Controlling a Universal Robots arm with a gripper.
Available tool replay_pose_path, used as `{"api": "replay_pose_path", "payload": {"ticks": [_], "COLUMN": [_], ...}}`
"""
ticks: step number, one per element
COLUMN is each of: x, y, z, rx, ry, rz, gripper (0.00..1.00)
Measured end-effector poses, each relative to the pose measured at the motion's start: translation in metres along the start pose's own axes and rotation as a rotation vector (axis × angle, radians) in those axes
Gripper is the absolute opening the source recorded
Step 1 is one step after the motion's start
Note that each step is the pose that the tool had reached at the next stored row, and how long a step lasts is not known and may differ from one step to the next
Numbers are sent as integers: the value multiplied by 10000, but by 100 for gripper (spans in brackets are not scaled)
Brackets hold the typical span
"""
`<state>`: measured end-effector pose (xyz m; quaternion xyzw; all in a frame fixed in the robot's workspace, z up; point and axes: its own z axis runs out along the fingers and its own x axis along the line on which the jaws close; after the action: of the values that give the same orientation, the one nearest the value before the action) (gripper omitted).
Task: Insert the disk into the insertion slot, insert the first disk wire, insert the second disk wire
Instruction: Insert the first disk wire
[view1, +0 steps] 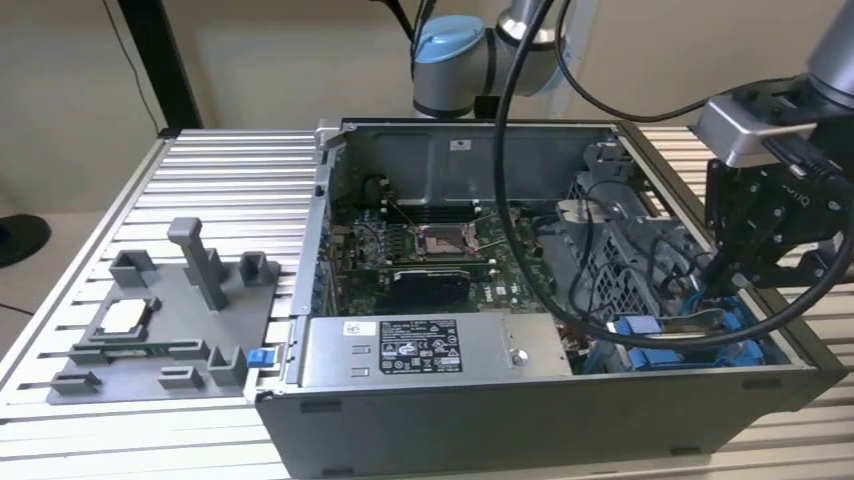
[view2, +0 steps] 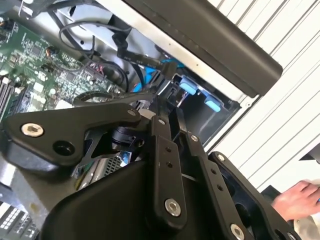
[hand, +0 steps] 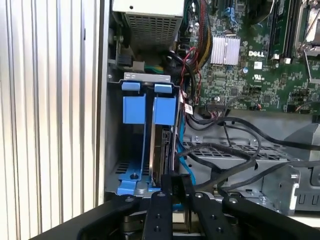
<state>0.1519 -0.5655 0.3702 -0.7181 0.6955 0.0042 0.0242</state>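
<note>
The disk (hand: 165, 150) stands on edge inside the insertion slot (hand: 134, 107), a grey metal bay with blue rails in the open computer case. In both wrist views my gripper (hand: 176, 184) hangs directly over the disk's near end. Its black fingers (view2: 161, 107) are drawn close together. A thin blue disk wire (hand: 181, 167) runs along the disk and ends at the fingertips, which look shut on its end. The exterior view puts the gripper (view1: 727, 270) low over the bay at the case's front corner, on that view's right, with blue wires (view1: 697, 305) beneath it.
Black cables (hand: 235, 150) lie over the perforated cage (hand: 210, 150) beside the bay. The grey power-supply box (view1: 414, 345) sits along the case front. A grey fixture (view1: 160, 320) stands on the slatted table at the exterior view's left. A person's hand (view2: 299, 199) rests on the table.
</note>
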Motion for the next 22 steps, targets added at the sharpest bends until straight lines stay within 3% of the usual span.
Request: {"api": "replay_pose_path", "payload": {"ticks": [3,5,8,11,18,22], "x": [12,16,21,25,28,30], "y": [-4,-13,-31,-45,-56,-85], "z": [5,16,33,51,55,79], "rx": [-430,-576,-722,-834,-864,-975], "ry": [-12,-22,-42,-78,-87,-131], "rz": [35,43,53,65,73,86], "gripper": [0,0,0,0,0,0]}}
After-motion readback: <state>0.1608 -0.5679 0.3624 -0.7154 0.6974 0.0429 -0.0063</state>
